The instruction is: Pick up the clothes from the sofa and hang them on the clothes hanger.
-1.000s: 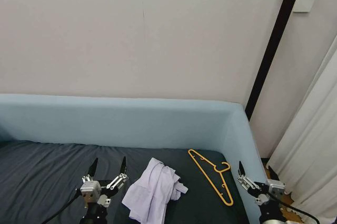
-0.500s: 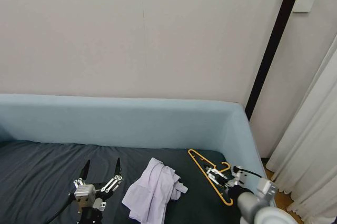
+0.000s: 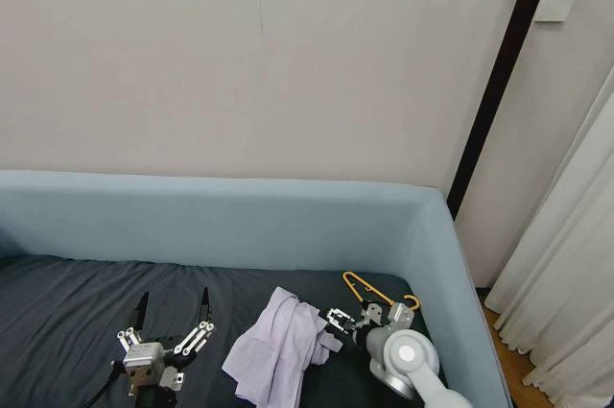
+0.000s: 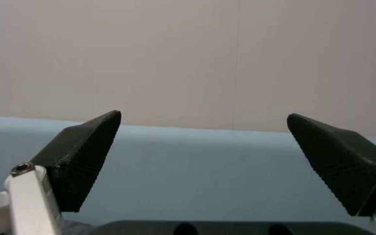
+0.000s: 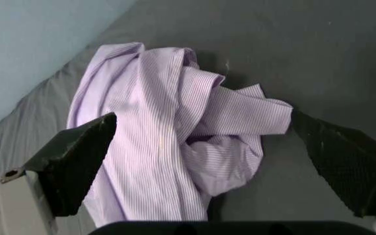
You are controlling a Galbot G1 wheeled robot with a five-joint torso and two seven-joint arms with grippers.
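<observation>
The crumpled lilac shirt (image 3: 280,343) lies on the dark seat of the sofa (image 3: 67,302). The right gripper (image 3: 334,320) sits at its edge, fingers spread wide, perhaps just touching it. An orange hanger (image 3: 363,285) lies just behind that arm. The left gripper (image 3: 174,297) hovers well apart, also gaping

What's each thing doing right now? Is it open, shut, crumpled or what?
shirt: crumpled in a heap on the sofa seat, not held.
hanger: lying flat on the seat, empty.
left end effector: open, above the seat, holding nothing.
right end effector: open, pointed at the shirt, holding nothing.
</observation>
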